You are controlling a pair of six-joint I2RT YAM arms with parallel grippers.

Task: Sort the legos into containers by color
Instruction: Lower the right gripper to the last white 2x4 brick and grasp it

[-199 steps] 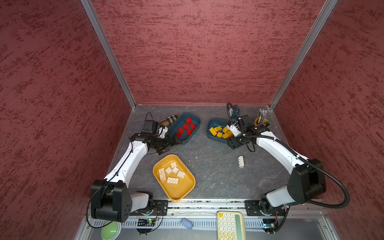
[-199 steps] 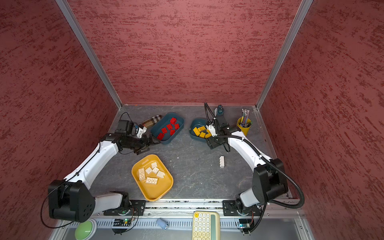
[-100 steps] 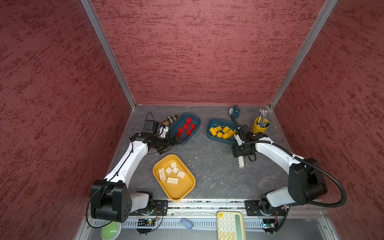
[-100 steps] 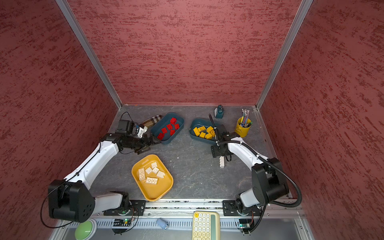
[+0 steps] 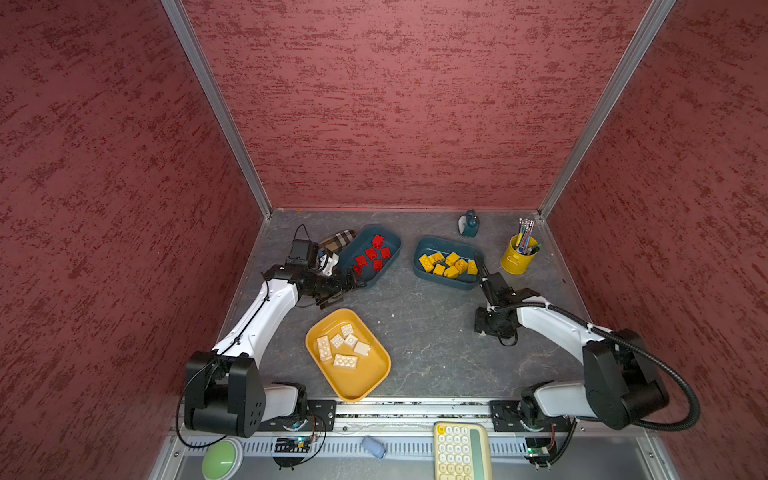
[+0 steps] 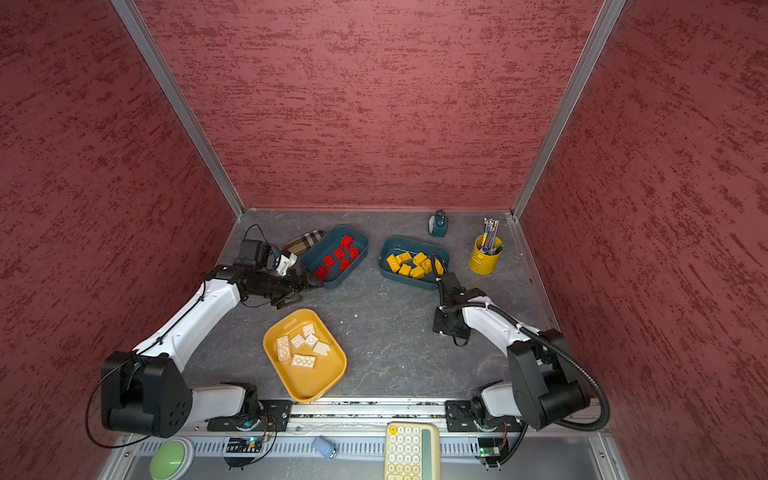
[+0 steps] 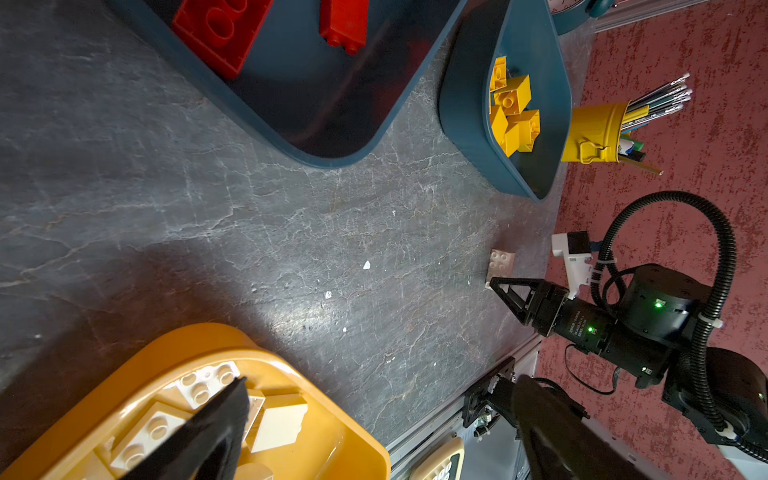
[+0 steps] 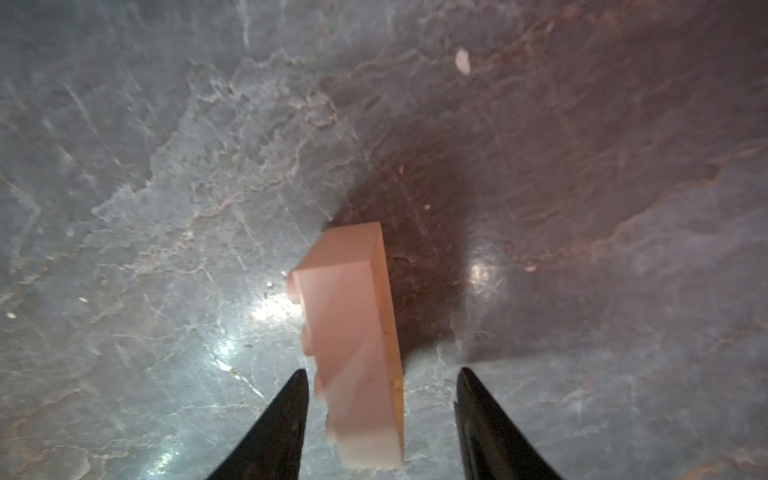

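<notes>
Grey tabletop (image 5: 428,332): teal trays (image 5: 353,248) (image 5: 420,250) hold red legos (image 5: 374,253), yellow legos (image 5: 451,264); mustard tray (image 5: 361,382) white; left claw (image 5: 353,291), right claw (image 8: 381,372) open.

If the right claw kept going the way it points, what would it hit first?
Probably the white brick, which sits between the open jaws of the right gripper; the grey table lies just beneath, and depth is hard to judge.

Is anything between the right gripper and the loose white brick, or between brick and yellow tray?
Nothing visible: the right gripper straddles the white oblong plastic brick; only bare table separates it from the mustard-yellow plastic tray.
</notes>
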